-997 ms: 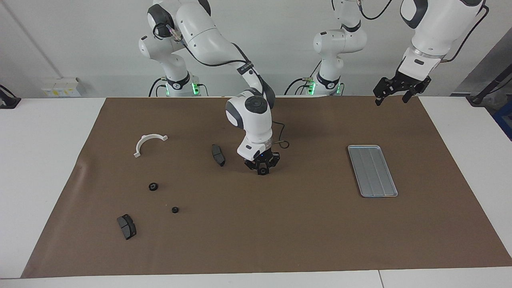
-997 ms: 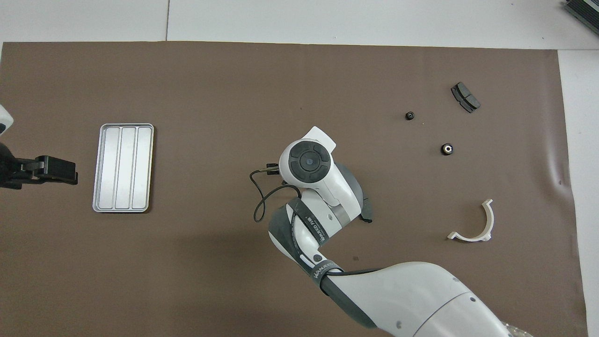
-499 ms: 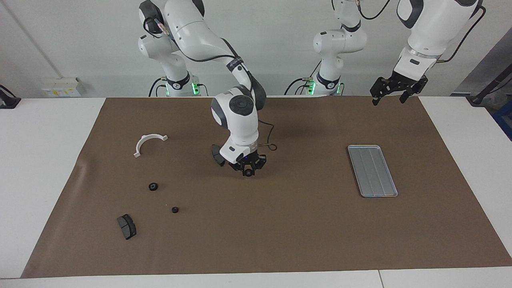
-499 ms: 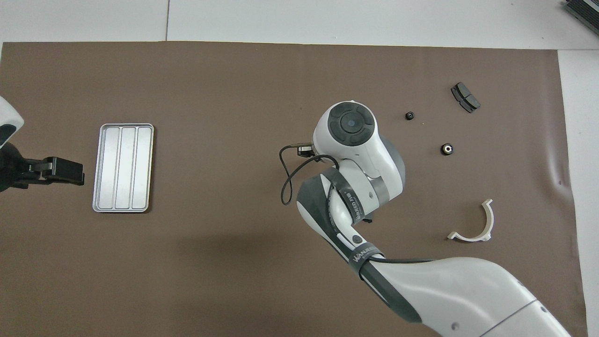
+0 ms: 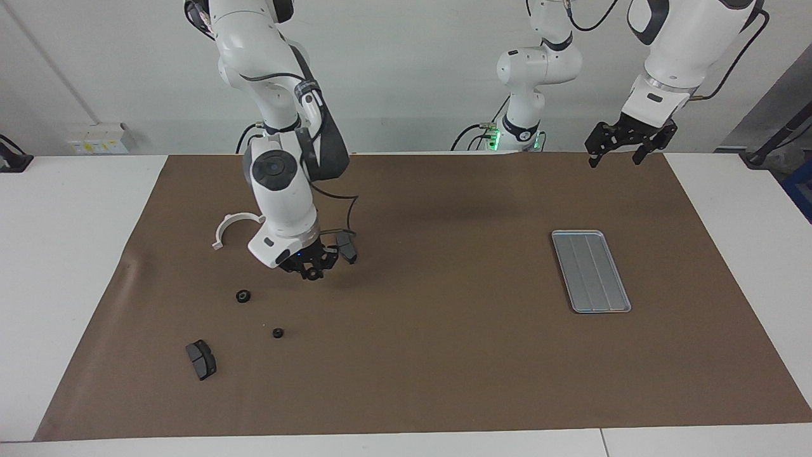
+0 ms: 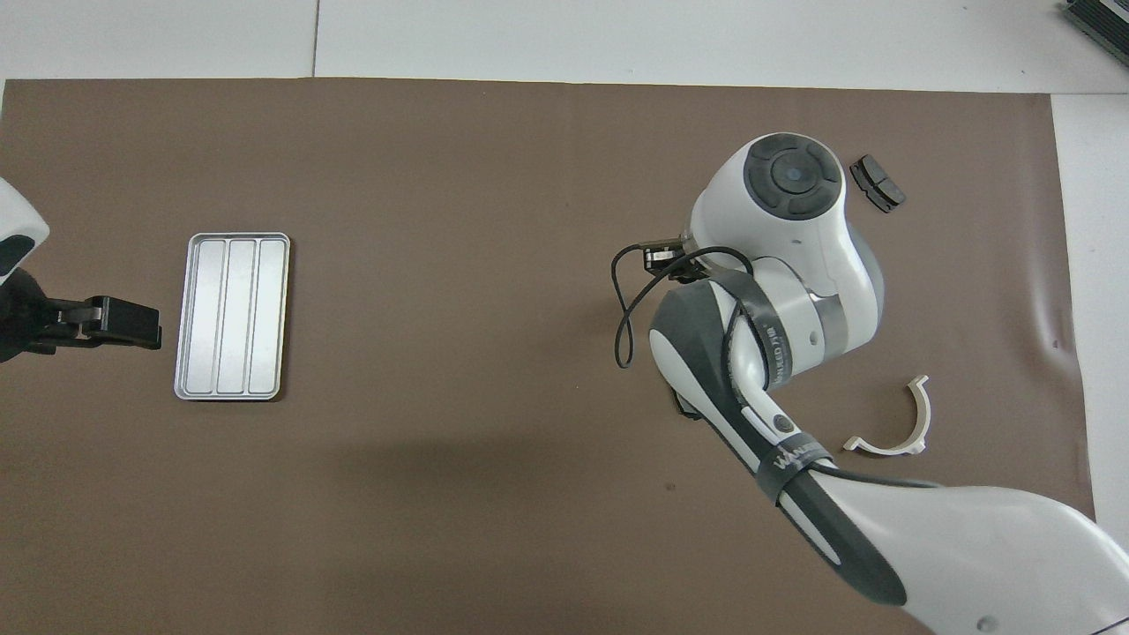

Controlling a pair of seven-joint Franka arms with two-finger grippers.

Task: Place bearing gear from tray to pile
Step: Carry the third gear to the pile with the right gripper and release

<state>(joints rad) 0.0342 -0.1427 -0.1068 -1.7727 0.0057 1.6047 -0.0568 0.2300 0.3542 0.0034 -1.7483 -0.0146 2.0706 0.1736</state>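
The silver-grey tray [image 5: 590, 271] [image 6: 231, 315] lies toward the left arm's end of the table with nothing in it. My right gripper [image 5: 311, 271] hangs low over the mat, shut on a small dark bearing gear [image 5: 312, 275]. It is a little past one dark brake pad [image 5: 346, 247] of the pile. In the overhead view the right arm's wrist hides this gripper and the gear. The pile also holds a white half-ring bracket [image 5: 236, 226] [image 6: 898, 420] and a second brake pad [image 5: 201, 359] [image 6: 876, 183]. My left gripper [image 5: 614, 160] [image 6: 132, 324] waits open, raised near the tray.
Two small black round parts [image 5: 242, 296] [image 5: 277, 332] lie on the brown mat [image 5: 444, 355] between the bracket and the brake pad farther from the robots. The right arm's cable [image 6: 628, 309] loops beside its wrist.
My right arm has swung from the mat's middle toward its own end of the table, carrying the gear past the brake pad. The left gripper has barely moved.
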